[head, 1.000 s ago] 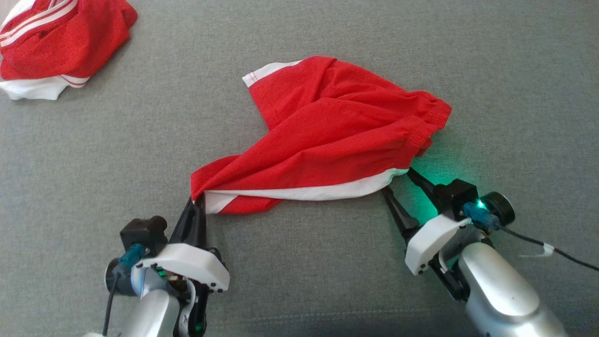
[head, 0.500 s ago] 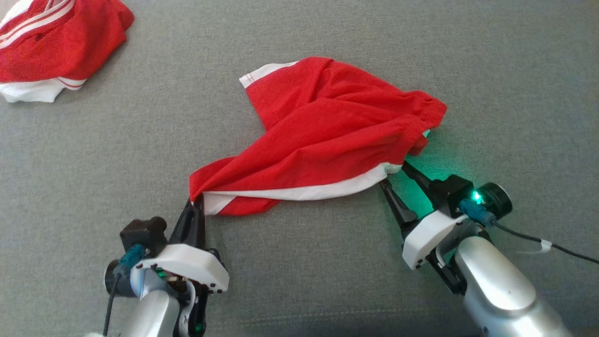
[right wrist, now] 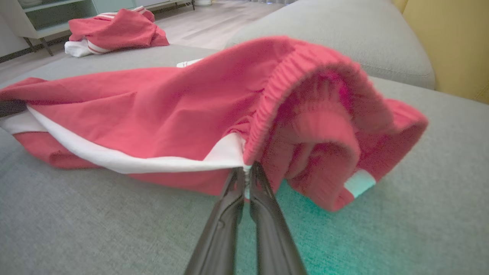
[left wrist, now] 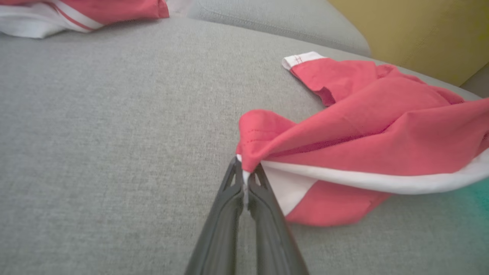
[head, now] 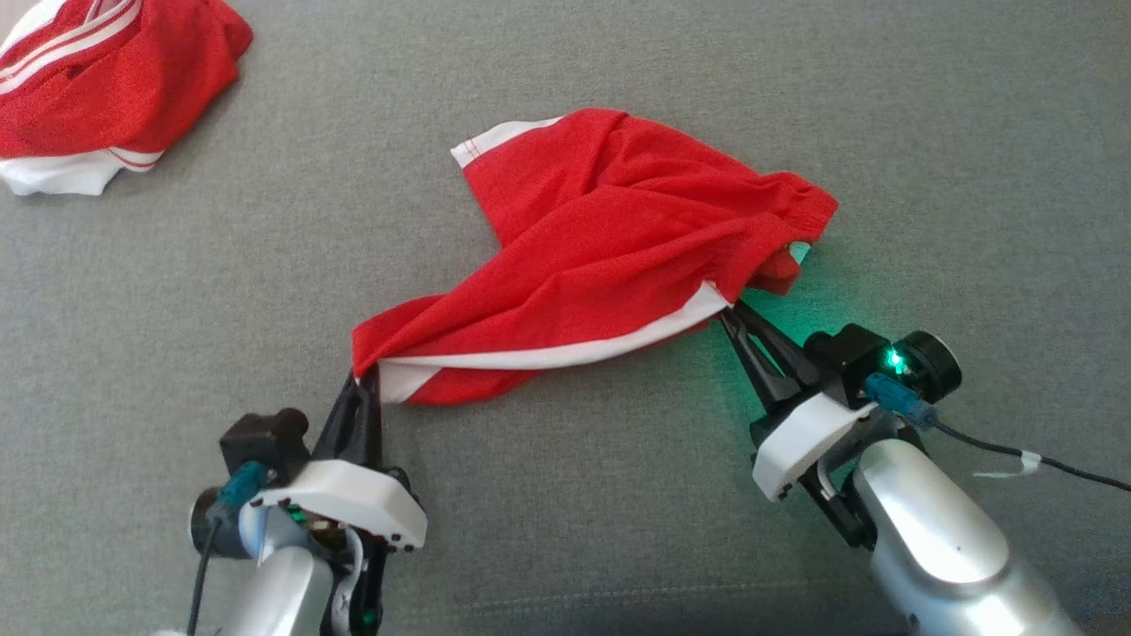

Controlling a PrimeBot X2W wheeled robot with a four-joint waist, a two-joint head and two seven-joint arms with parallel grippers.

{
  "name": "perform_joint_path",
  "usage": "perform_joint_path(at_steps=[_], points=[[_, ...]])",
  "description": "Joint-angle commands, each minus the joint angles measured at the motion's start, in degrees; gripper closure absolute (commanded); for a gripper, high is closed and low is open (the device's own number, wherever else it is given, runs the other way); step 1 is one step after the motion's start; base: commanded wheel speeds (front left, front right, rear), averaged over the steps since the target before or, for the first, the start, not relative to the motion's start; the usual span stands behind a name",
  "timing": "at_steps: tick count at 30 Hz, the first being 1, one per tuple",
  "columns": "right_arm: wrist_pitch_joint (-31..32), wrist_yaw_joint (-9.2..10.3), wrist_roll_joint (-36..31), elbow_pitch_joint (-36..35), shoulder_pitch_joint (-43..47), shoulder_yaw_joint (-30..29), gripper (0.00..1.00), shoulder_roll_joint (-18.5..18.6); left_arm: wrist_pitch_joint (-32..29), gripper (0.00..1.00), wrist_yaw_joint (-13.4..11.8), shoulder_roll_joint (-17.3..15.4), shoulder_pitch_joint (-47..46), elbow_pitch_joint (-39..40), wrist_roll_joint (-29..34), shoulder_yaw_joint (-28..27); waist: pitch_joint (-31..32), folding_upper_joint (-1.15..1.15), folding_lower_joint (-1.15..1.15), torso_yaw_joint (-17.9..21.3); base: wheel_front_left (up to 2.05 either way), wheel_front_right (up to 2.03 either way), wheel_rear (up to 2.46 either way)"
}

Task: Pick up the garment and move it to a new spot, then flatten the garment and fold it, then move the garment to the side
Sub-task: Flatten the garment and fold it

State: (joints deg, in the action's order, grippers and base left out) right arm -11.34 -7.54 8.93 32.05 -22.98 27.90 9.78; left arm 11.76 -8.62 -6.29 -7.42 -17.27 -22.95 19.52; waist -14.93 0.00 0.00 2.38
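The red shorts are lying crumpled on the grey sofa cushion. The left gripper is pinching a hem corner, jaws closed tight on it, while the right gripper is clamping the white trim by the waistband.

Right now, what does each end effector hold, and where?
The red garment: left end effector pinches its hem corner, right end effector its white stripe at the waistband.

Crops shorts at 3 o'clock in left wrist view, pile at 10 o'clock in head view. Blurs waistband in right wrist view; pale patch beneath, perhaps a label.
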Motion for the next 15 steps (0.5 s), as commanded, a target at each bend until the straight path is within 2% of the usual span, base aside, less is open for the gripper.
perform_joint_path(at_steps=[1,7,15], points=[[-0.9,0.05,0.0,-2.3,-1.2,0.8,1.00,0.0,0.9,1.00,-0.5,-1.1,-2.0,2.1,-0.5,-2.2,0.4,0.00,0.00,0.2,0.00,0.00,0.00],[-1.9,0.05,1.0,-9.1,-0.7,-0.7,1.00,0.8,2.1,1.00,-0.8,-2.1,-3.1,6.7,0.1,-3.6,2.9,0.00,0.00,1.4,0.00,0.00,0.00],[-0.1,0.05,1.1,-24.5,1.6,-5.1,1.00,3.4,2.3,1.00,-1.1,-5.2,-5.4,20.2,2.1,-5.5,8.9,0.00,0.00,3.0,0.00,0.00,0.00]])
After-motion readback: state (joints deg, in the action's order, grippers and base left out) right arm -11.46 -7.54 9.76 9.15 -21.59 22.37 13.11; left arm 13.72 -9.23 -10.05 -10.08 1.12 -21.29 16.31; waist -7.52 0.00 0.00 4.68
